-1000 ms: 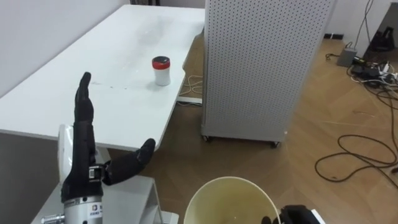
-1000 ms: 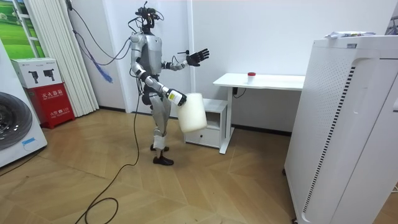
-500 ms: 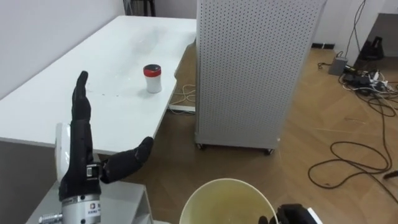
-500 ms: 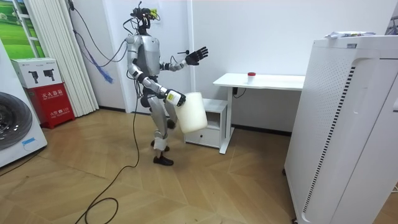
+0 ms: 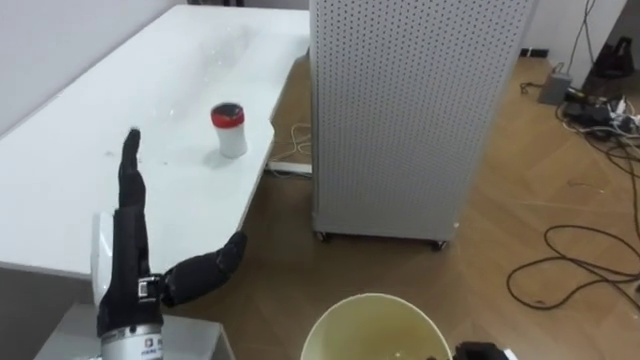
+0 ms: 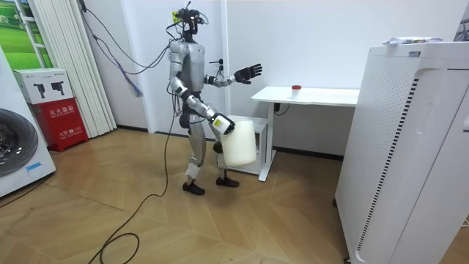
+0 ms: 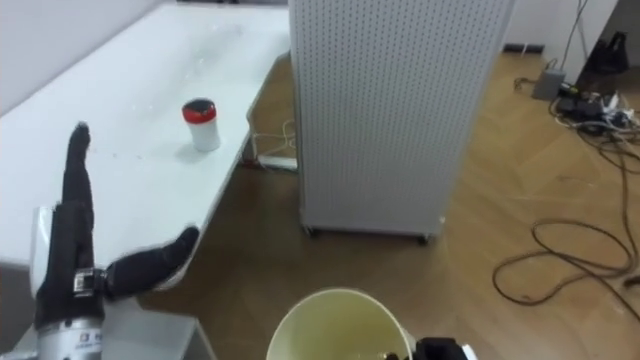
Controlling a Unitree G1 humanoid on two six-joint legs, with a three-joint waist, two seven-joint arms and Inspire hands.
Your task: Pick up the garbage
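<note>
left hand (image 5: 128,262): fingers straight, empty, near the counter (image 5: 150,90). right hand (image 5: 482,352) at bin (image 5: 338,316): gripping it. risk: our reach tips the red-lidded cup (image 5: 228,130).

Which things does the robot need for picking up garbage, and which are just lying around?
For the job, I think: red-lidded cup on the white table, cream bucket, open left hand.
Just around: perforated white cabinet, floor cables, washing machine.

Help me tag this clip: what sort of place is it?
Probably an indoor robot test room: a white desk, a washing machine, loose cables on the wood floor.
</note>
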